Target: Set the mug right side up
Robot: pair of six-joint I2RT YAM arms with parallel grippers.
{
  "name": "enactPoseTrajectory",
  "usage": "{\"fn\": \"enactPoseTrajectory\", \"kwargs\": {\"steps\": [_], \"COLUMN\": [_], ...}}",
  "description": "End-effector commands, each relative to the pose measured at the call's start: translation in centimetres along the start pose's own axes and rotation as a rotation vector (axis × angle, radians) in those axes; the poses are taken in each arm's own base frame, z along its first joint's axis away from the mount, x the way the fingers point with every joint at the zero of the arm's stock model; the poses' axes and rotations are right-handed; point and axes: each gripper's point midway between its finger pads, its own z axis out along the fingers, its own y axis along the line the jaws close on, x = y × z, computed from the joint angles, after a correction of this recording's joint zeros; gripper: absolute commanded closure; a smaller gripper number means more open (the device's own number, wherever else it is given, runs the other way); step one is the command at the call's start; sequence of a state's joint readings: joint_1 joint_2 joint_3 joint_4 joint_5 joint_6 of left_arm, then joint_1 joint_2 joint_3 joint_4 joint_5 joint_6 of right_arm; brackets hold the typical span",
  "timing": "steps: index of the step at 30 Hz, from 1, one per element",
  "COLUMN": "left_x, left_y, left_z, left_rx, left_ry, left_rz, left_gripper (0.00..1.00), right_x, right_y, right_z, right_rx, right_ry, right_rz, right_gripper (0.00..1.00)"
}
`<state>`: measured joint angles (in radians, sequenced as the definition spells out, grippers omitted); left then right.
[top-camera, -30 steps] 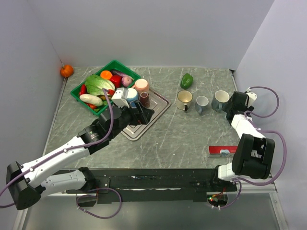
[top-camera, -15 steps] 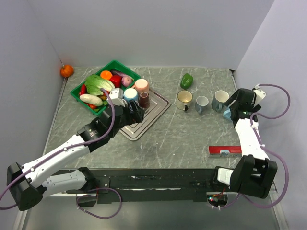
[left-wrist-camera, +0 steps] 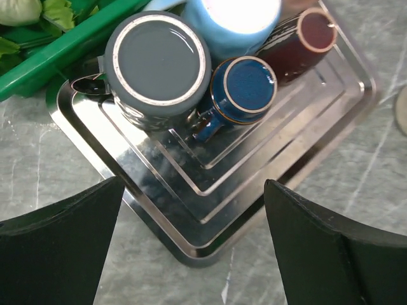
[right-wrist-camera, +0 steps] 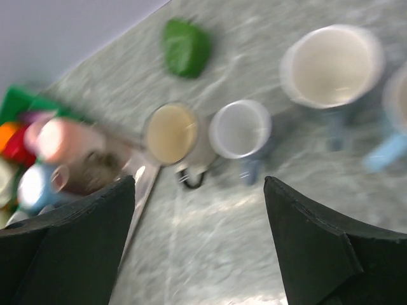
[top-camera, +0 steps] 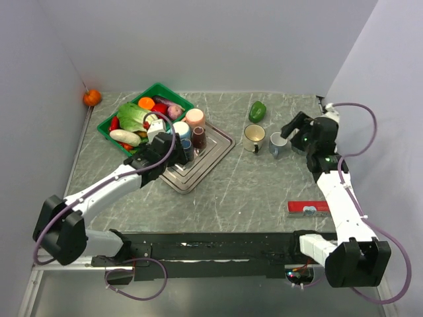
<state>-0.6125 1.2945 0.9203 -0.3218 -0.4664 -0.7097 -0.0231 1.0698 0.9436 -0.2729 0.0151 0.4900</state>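
Task thing: mugs standing mouth-down on the steel tray (left-wrist-camera: 210, 222). I cannot tell which one is meant. The dark blue mug (left-wrist-camera: 243, 89) and the grey mug (left-wrist-camera: 159, 57) are nearest the left pincer (left-wrist-camera: 192, 184).
Left pincer: spread wide and holding nothing, hovering above the tray's near corner.
Right pincer (right-wrist-camera: 198, 181): spread and empty, well to the tray's right above the upright mugs.
Handling: these look like glazed ceramic, so probably stiff, smooth, slippery against hard fingers, and liable to chip on the metal. The grey mug is the widest and likely the heaviest.
Where to grip: across the body wall from the side. The dark blue mug's handle points toward the tray's near edge, which offers a second hold.
Crowding: the grey and dark blue mugs appear to touch, leaving little room for fingers between them.
Mouth-down on the tray: five, namely grey, dark blue, maroon mug (left-wrist-camera: 305, 41), light blue mug (left-wrist-camera: 232, 16), and pink mug (top-camera: 195, 117) at the tray's far corner.
Upright on the surface, right of the tray: four, namely cream mug (right-wrist-camera: 170, 133), small white mug (right-wrist-camera: 240, 129), large white mug (right-wrist-camera: 331, 63) and pale blue mug (right-wrist-camera: 391, 121).
Others: one green pepper (right-wrist-camera: 186, 47) beyond and right of the tray, one green basket (top-camera: 111, 116) against its left side, one orange fruit (top-camera: 92, 97) far left of it, and one red flat box (top-camera: 307, 207) to its near right.
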Motion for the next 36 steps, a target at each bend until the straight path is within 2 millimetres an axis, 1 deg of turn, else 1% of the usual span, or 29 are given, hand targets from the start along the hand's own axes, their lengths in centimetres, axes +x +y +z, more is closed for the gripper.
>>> {"fn": "enactPoseTrajectory", "kwargs": {"steps": [1,2,3,5,6,8,9,10,12,15,19,24,28,31,32,33,35,36], "left_x": [-1.3,-1.3,-0.7,-0.5,0.2,0.4,0.5,0.8,1.1,1.0,1.5,2.0,2.4,2.8,2.7,2.5,2.6,2.6], "left_y": [-2.3,-2.7,-2.7,-3.1,-3.5,-4.1,-4.4,-4.5,-4.4,-4.6,-5.0,-4.7,-4.8,-4.6,-4.7,-4.7,-4.7,-4.7], "left_z": [1.3,1.7,2.6,3.4,4.2,4.9,5.2,5.9,6.7,7.9,9.7,10.9,11.5,11.8,11.7,11.7,11.5,11.5], "left_rx": [0.073,0.088,0.075,0.08,0.087,0.099,0.105,0.097,0.085,0.071,0.052,0.02,0.013,0.008,0.01,0.012,0.012,0.014], "left_ry": [-0.034,-0.041,-0.024,-0.021,0.0,0.007,0.008,0.014,0.016,-0.013,-0.008,-0.003,0.007,0.019,0.015,0.01,0.01,0.009], "left_rz": [0.027,0.033,0.046,0.064,0.074,0.084,0.088,0.095,0.102,0.102,0.128,0.156,0.166,0.171,0.166,0.162,0.159,0.159], "left_gripper": [0.02,0.06,0.12,0.21,0.28,0.32,0.34,0.38,0.39,0.4,0.39,0.38,0.4,0.45,0.48,0.52,0.55,0.59], "right_x": [0.1,0.5,1.2,2.2,2.7,3.1,3.5,3.6,4.1,4.5,4.8,5.3,5.6,5.6,5.7,5.6,5.7,5.7], "right_y": [6.8,8.0,8.4,10.0,10.1,10.4,10.4,10.5,10.5,10.4,10.2,9.9,9.9,9.9,9.9,9.8,9.7,9.7], "right_z": [-2.6,-3.1,-3.3,-4.5,-4.7,-5.3,-5.5,-5.8,-6.0,-6.3,-6.4,-6.3,-6.2,-6.2,-6.2,-6.1,-6.1,-6.1], "right_rx": [-0.253,-0.31,-0.332,-0.404,-0.412,-0.429,-0.44,-0.45,-0.46,-0.469,-0.464,-0.46,-0.461,-0.461,-0.46,-0.456,-0.453,-0.452], "right_ry": [-0.008,0.001,0.014,0.037,0.048,0.055,0.068,0.064,0.077,0.082,0.089,0.101,0.11,0.111,0.115,0.113,0.114,0.115], "right_rz": [0.009,0.003,-0.003,-0.016,-0.017,-0.017,-0.018,-0.019,-0.019,-0.016,-0.022,-0.023,-0.019,-0.021,-0.021,-0.02,-0.02,-0.021], "right_gripper": [0.13,0.16,0.19,0.25,0.26,0.29,0.3,0.31,0.32,0.33,0.33,0.33,0.33,0.33,0.34,0.34,0.35,0.35]}}
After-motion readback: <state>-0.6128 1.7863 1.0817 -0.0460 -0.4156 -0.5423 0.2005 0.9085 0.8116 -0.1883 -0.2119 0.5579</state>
